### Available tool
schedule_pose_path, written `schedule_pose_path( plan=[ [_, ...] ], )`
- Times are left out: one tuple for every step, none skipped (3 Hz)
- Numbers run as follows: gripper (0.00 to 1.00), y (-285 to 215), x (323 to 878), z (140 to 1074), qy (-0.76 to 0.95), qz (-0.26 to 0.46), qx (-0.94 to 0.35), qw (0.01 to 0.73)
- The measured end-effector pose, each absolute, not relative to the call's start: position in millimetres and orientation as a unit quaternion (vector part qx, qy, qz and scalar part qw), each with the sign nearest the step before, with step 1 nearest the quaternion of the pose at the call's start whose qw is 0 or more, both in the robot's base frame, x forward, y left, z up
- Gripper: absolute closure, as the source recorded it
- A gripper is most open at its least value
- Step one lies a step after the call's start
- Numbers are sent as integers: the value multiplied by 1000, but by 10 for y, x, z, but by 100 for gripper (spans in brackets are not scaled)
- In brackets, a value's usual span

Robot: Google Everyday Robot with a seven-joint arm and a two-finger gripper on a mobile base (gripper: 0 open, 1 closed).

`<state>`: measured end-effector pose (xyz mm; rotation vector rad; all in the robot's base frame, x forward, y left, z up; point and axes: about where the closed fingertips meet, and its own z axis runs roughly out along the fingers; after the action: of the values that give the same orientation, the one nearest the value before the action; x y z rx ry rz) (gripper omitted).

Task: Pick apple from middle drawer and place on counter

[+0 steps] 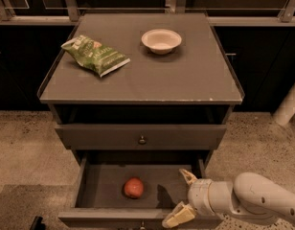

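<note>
Low in the frame, the apple point(133, 188) lies in the open middle drawer point(81, 182); the gripper point(183, 197), fingers point(179, 216) spread, hangs just right of it. Grasp and transfer to the counter point(176, 78) remain.

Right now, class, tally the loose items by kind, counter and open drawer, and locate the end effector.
Apple: 1
Green snack bag: 1
White bowl: 1
Total: 3
End effector: open, at the right front of the middle drawer.

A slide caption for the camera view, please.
Open gripper near apple in middle drawer; bowl, chip bag on counter.
</note>
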<state>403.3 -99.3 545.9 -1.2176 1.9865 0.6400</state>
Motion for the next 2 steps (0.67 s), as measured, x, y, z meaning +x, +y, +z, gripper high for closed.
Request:
schedule_pose_path(
  plan=[
    [0,-822,4294,5277,749,260,-489,365],
    [0,-532,4620,5049,724,282,-508,372]
  ],
)
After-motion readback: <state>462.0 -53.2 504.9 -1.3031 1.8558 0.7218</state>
